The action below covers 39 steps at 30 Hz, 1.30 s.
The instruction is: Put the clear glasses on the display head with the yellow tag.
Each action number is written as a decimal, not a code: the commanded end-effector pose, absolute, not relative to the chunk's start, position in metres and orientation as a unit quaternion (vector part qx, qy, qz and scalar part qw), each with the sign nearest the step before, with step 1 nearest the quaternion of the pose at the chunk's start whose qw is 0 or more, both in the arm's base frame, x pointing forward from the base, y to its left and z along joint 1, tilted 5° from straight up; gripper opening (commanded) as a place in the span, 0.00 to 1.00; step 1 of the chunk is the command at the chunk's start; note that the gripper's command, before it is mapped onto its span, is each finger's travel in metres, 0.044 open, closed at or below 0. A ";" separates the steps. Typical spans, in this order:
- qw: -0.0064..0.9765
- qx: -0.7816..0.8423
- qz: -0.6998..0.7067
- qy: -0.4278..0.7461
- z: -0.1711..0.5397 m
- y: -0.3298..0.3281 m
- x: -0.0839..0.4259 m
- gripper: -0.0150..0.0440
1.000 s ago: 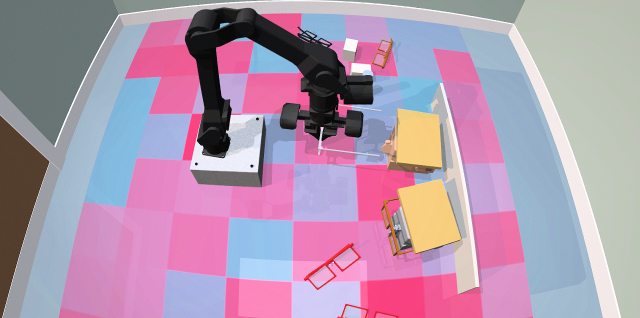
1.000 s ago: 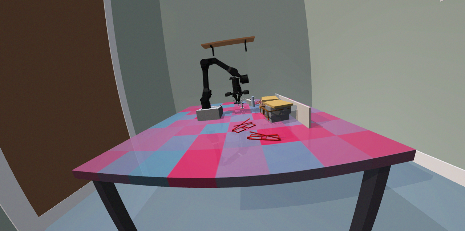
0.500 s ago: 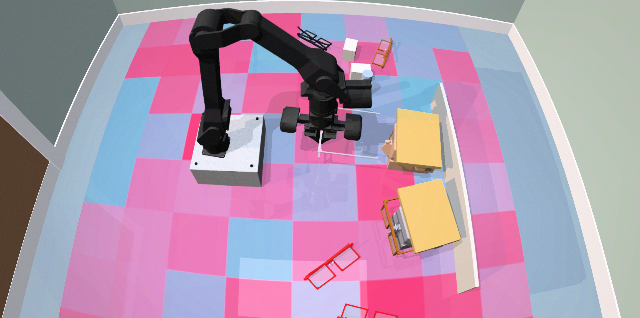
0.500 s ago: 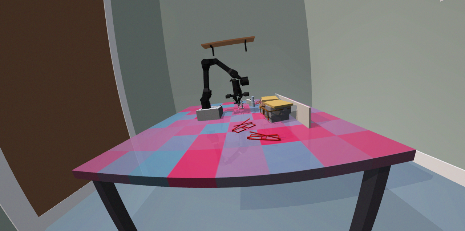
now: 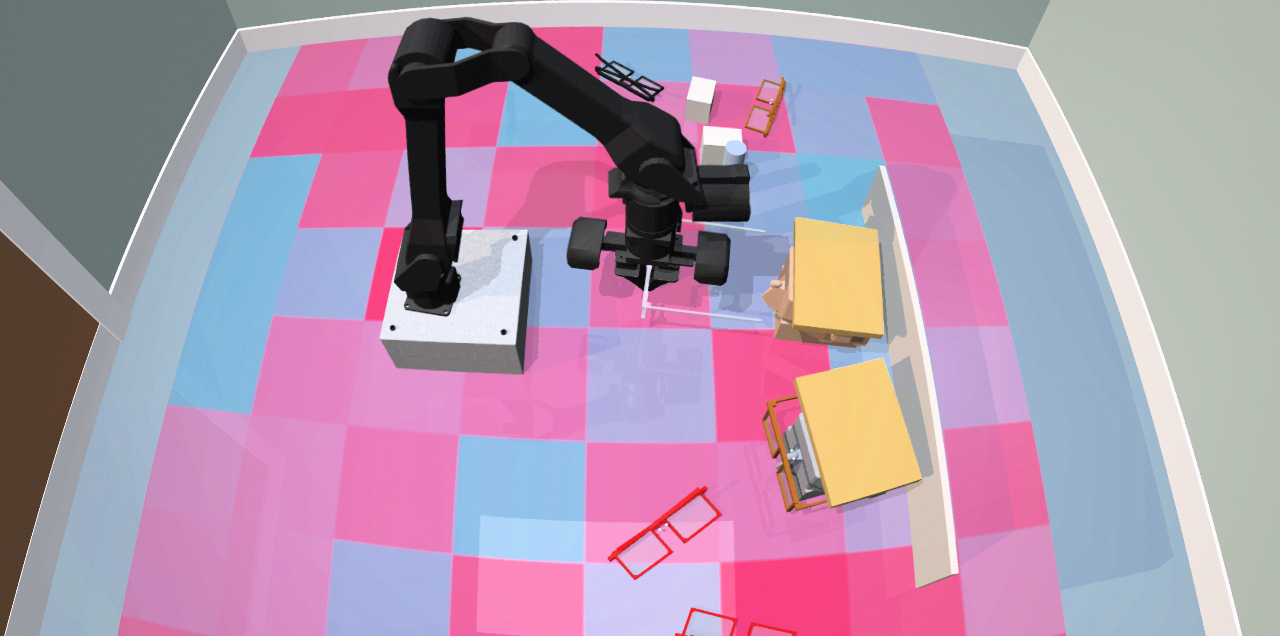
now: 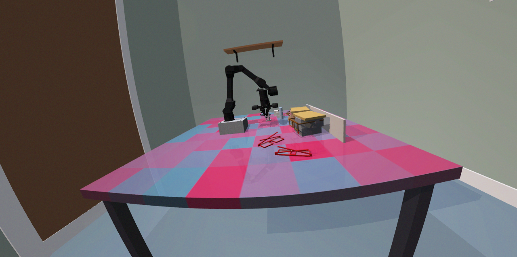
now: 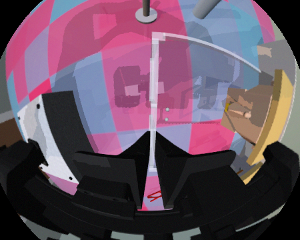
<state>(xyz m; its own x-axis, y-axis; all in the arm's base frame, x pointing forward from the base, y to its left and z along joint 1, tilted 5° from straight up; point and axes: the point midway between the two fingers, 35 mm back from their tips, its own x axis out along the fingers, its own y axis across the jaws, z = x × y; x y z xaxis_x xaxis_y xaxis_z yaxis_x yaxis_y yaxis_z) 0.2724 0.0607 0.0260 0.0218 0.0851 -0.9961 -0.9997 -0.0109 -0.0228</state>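
The clear glasses (image 5: 707,313) (image 7: 154,67) are off the table, front bar upright in the wrist view, temples stretched toward the heads. My gripper (image 5: 646,284) (image 6: 266,118) (image 7: 151,135) is shut on their front frame near the middle. The tan head (image 5: 784,301) (image 7: 261,100) faces me with bare nose; its yellow tag (image 7: 227,107) shows in the wrist view. In the top view the temple tips appear just short of its face, one to each side. Their height against the ears is unclear. The lower temple is hidden in the wrist view.
The grey head (image 5: 807,462) (image 6: 310,128) wears orange-brown glasses beside the tan one. Yellow slabs (image 5: 837,278) (image 5: 859,430) cover both heads; a pale panel (image 5: 930,507) stands behind. A post stand (image 7: 146,17), grey cylinder (image 5: 735,150) (image 6: 280,112), white boxes and other glasses stand or lie around.
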 end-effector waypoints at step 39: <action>0.528 -0.488 0.516 0.465 0.029 0.062 0.325 0.25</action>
